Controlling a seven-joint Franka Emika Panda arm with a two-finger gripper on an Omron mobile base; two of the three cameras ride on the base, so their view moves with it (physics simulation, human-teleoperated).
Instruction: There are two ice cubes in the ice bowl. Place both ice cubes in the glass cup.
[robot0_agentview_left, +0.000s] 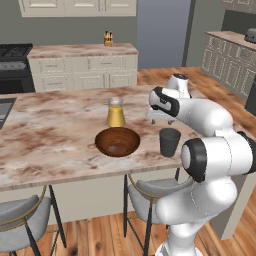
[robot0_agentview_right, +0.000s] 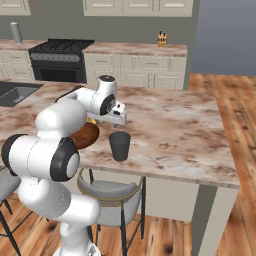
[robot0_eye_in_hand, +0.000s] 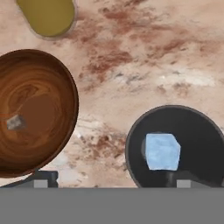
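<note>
One blue cube (robot0_eye_in_hand: 162, 151) lay on the floor of the cup (robot0_eye_in_hand: 175, 122), seen straight down the hand view. The grey cube (robot0_eye_in_hand: 15, 122) sat alone in the bowl (robot0_eye_in_hand: 65, 78), left of centre on its floor. Bowl and cup stood just beside each other on the tabletop (robot0_eye_in_hand: 153, 57), not touching, with the jar (robot0_eye_in_hand: 47, 15) of yellow liquid beyond the bowl.

The claw (robot0_eye_in_hand: 111, 181) hung above the cup's rim side, its jaws spread wide and holding nothing; one tip showed over the bowl's near edge and the other over the cup. In the base views the claw (robot0_agentview_left: 159, 116) hovered above and a little behind the cup (robot0_agentview_left: 170, 141), clear of it.

The grey cube would likely handle as a light, hard and slick thing, so small that it could squirt out of a pinch or skate across the smooth wood. A grip across two flat opposite faces, squared to the cube and taken low and near its middle, looked safest. The bowl's curved floor might let the cube slide as the tips closed. From the claw, the grey cube lay off to the bowl side and lower, well apart from the tips, so a sideways shift and a descent into the bowl remained.
</note>
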